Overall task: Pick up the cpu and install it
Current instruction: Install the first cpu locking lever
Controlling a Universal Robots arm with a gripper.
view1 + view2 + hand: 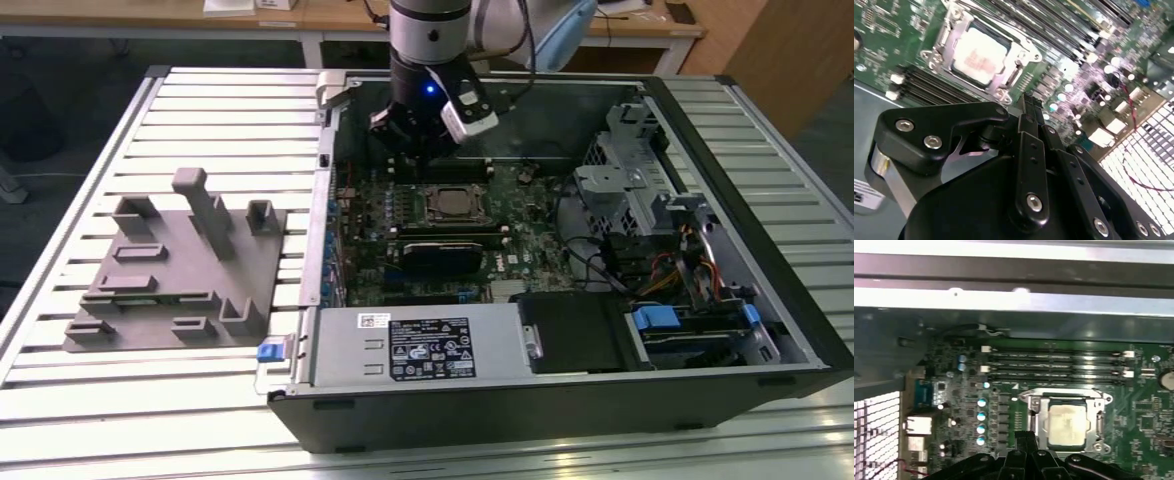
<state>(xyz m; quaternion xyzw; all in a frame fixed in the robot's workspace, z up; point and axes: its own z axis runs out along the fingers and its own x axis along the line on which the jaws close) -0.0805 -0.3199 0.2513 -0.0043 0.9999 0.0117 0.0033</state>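
The cpu (979,55) sits in the motherboard socket (1019,75).

The cpu (979,55) has a pale silver top (faint reddish print) on a green motherboard (1149,405); the claw (1029,107) is black; the fixture (174,265) grey; the bench (227,110) ribbed white.

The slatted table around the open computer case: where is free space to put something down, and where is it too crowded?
Bare slats of the table lie beyond the grey fixture, also in front of it toward the near edge. Inside the case it is crowded: the gripper hangs near the cpu in its socket, with drive cages and cables toward the exterior view's right.
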